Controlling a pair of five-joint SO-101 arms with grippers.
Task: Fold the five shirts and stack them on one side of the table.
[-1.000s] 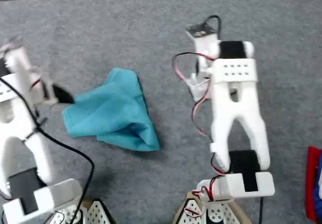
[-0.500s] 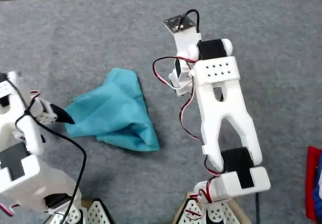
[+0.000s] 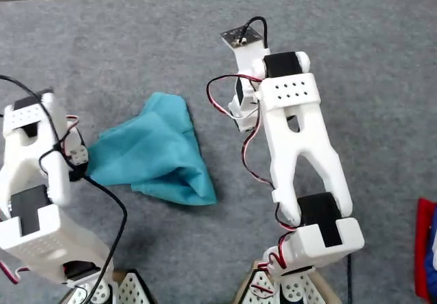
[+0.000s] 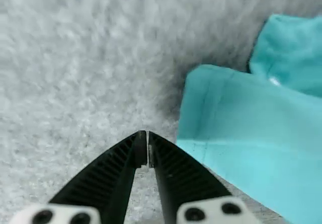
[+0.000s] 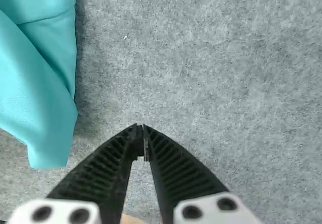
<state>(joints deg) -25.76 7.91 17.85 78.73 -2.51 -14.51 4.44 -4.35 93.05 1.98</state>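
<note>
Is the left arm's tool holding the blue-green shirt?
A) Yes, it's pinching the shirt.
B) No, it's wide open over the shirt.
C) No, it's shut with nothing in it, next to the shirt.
C: in the left wrist view the left tool is shut and empty, over the grey table cover, just beside the edge of the teal shirt.

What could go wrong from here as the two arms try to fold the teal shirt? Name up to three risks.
1. The teal shirt lies crumpled with overlapping layers; a pinch might catch several layers and fold it crooked.
2. The left gripper is shut beside the shirt's edge; pushing in shut could shove the cloth rather than grasp it.
3. The left arm's black cable hangs near the shirt and may snag it.
</note>
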